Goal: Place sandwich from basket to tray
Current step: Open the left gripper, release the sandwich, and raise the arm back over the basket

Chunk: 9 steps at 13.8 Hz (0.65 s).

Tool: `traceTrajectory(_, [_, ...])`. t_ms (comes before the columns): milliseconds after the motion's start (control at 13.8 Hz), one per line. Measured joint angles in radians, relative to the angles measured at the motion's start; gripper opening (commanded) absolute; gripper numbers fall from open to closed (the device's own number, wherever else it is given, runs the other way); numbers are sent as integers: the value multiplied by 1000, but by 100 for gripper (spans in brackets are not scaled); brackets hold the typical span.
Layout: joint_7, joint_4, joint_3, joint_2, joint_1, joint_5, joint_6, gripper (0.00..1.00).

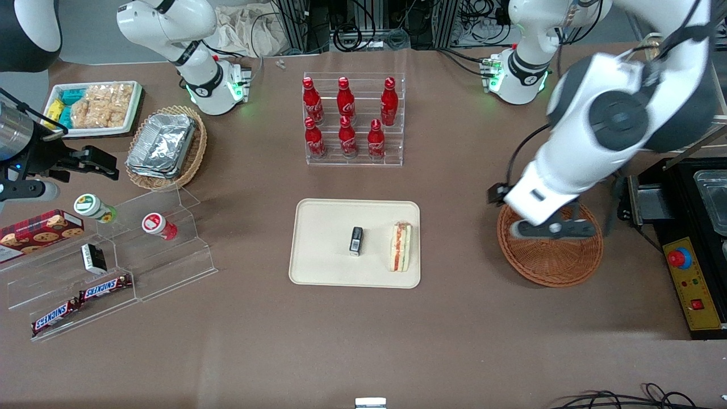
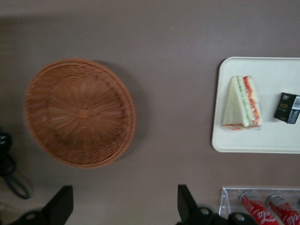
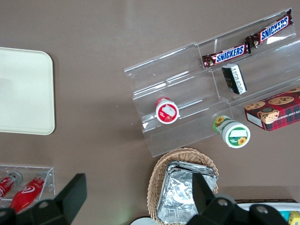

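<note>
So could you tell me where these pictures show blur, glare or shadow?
Front view: the working arm is motion-smeared above the basket; the foil trays glare. Left wrist view: the sandwich on the tray is slightly soft, the basket casts a shadow, and the open gripper is dark.

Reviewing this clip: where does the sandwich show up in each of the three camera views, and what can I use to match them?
Front view: the sandwich lies on the cream tray, at its edge toward the working arm, beside a small black packet.
Left wrist view: the sandwich is on the tray, between the packet and the empty basket; the open gripper hovers above the table.
Right wrist view: not in it; only a bare tray corner.
Shared landmark: the tray.
</note>
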Motion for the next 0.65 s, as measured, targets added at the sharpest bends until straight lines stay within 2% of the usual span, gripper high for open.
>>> traceTrajectory(217, [112,-1,122,-135,2,-66,-132,100])
traceTrajectory(361, [178,-16,180,-205,3,-83,-186,100])
traceTrajectory(651, [199,-81,205,-278,0,-85,-189,100])
